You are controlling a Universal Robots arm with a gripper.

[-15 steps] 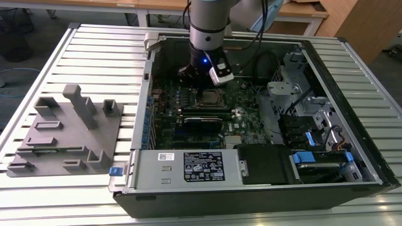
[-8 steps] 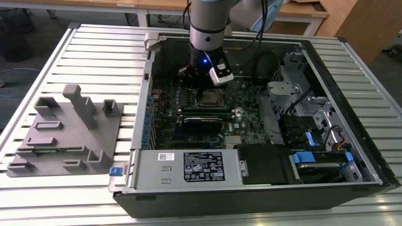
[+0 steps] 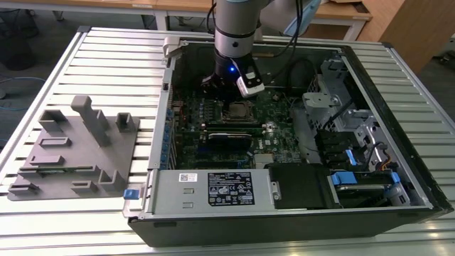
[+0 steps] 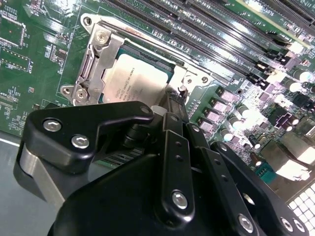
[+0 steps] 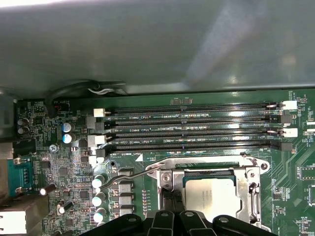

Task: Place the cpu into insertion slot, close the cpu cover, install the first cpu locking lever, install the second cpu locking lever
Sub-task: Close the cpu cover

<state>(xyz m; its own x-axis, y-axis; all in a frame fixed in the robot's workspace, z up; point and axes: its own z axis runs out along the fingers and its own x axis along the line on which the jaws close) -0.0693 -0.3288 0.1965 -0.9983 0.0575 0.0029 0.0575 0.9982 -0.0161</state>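
Second wrist view: cpu (image 4: pixel 135 81) seated in insertion slot (image 4: pixel 158 59), cpu cover (image 4: pixel 97 56) down around it.
Handling: light, stiff, fragile; I'd touch edges only.
Gripper (image 4: pixel 170 109): narrow, apparently empty, beside cover.
Exterior view: gripper at slot's 12 o'clock.

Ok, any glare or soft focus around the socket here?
Second wrist view: glare washes the long black memory slots; the dull silver square cpu is readable. First wrist view: the grey metal case wall is soft, the green circuit board sharp. Exterior view: even light.
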